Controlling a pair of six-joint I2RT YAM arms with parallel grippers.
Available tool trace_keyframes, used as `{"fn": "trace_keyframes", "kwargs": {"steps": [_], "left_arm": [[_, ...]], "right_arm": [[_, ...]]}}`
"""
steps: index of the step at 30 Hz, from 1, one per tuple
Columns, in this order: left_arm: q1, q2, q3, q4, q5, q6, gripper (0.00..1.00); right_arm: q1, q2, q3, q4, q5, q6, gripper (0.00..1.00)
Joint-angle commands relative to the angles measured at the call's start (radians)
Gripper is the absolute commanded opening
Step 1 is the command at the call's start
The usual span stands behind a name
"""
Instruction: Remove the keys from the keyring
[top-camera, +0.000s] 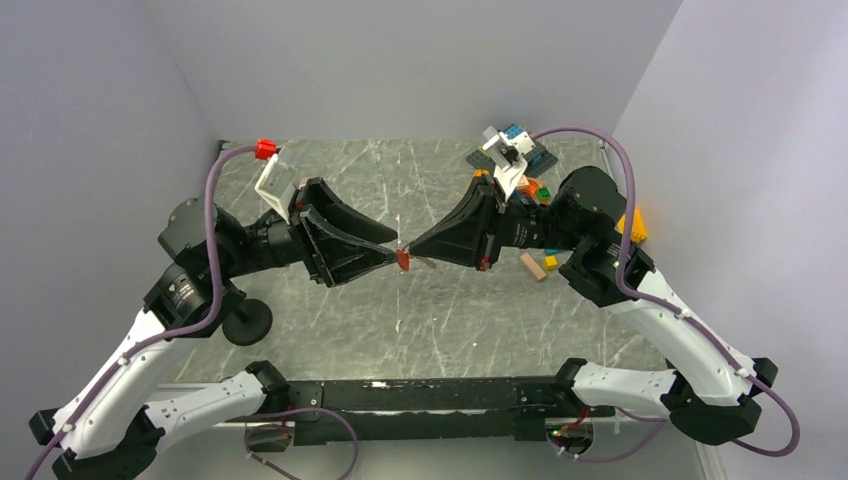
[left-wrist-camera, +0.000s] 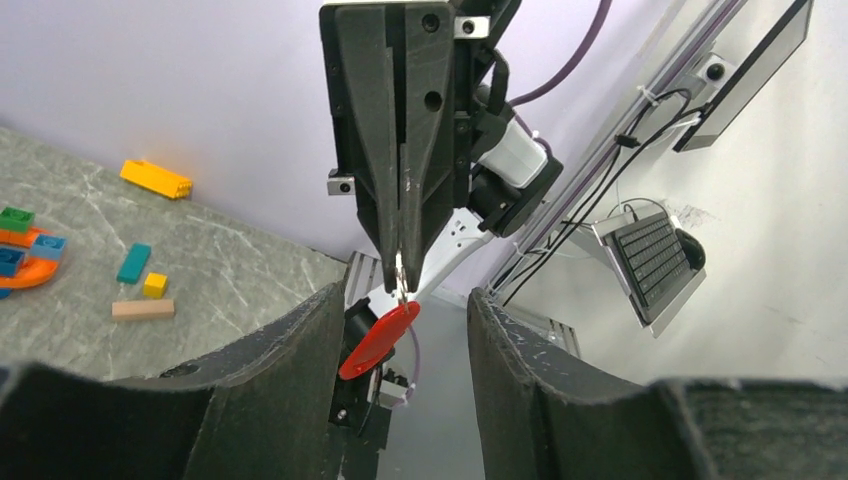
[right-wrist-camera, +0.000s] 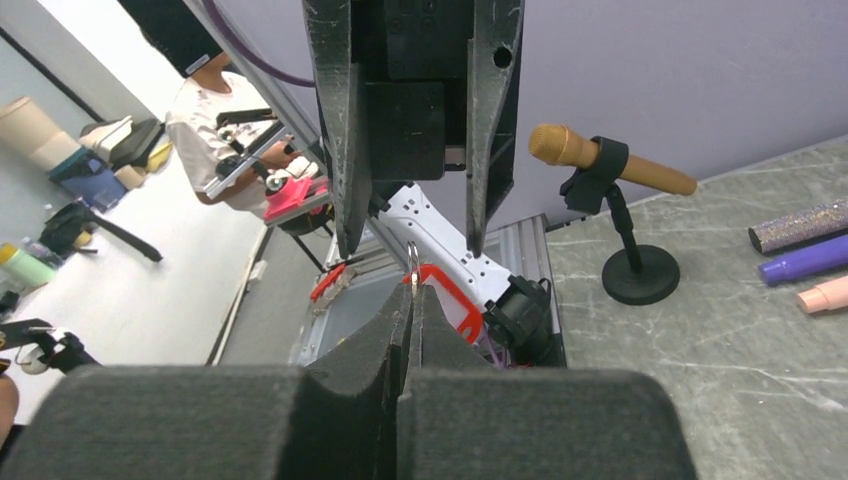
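Note:
The keyring's red tag (top-camera: 402, 260) hangs in mid-air over the middle of the table, where the two grippers meet tip to tip. My right gripper (top-camera: 412, 252) is shut on the thin metal ring (right-wrist-camera: 412, 262). The tag (right-wrist-camera: 450, 295) dangles just beyond its tips. In the left wrist view the tag (left-wrist-camera: 378, 340) hangs from the ring under the closed right jaws. My left gripper (top-camera: 394, 250) is open. Its fingers (left-wrist-camera: 330, 330) stand wide on either side of the tag without touching it. I cannot make out the silver key in any view.
Toy blocks (top-camera: 530, 190) lie in a pile at the back right, with a yellow block (top-camera: 632, 225) and a wooden block (top-camera: 532, 266) nearby. A small microphone stand (top-camera: 245, 320) stands by the left arm. Pens (right-wrist-camera: 800, 235) lie on the table in the right wrist view.

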Motion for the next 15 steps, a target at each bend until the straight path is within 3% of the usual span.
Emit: {"fn": "trace_keyframes", "kwargs": {"steps": [1,6,15], "left_arm": [[0.001,0.028,0.084,-0.074,-0.005,0.081,0.55],[0.001,0.106,0.274,-0.345,-0.009,0.263,0.61],[0.002,0.184,0.376,-0.471,0.053,0.321,0.60]], "right_arm": [[0.004,0.021,0.085,-0.062,0.028,-0.053,0.00],[0.004,0.083,0.209,-0.258,0.032,-0.154,0.00],[0.004,0.109,0.255,-0.332,0.032,-0.195,0.00]]}}
